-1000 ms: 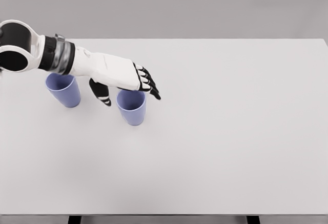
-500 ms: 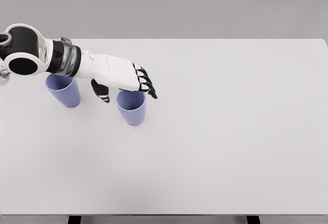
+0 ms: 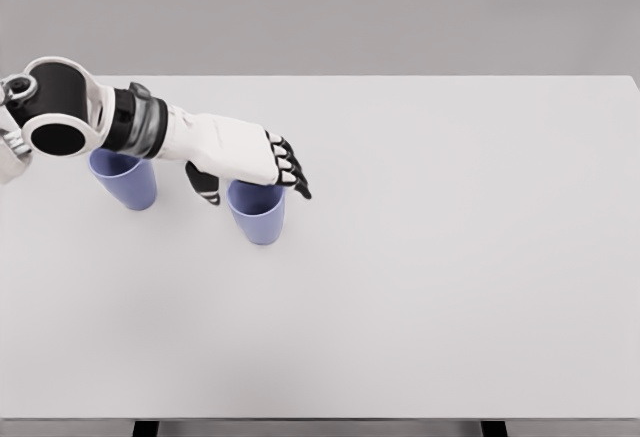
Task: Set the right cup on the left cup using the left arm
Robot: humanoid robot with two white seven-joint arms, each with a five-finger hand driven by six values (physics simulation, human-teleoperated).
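Lower than half a second before, the left hand [image 3: 250, 169] had sunk onto the right cup's rim.
Its fingers [image 3: 290, 172] were loosely spread, thumb at the cup's left side, gripping nothing; the arm reached in level from the far left. Right cup [image 3: 260, 217] stood upright on the desk [image 3: 450, 257], left cup [image 3: 128, 183] well apart, under the forearm. No writing showed.
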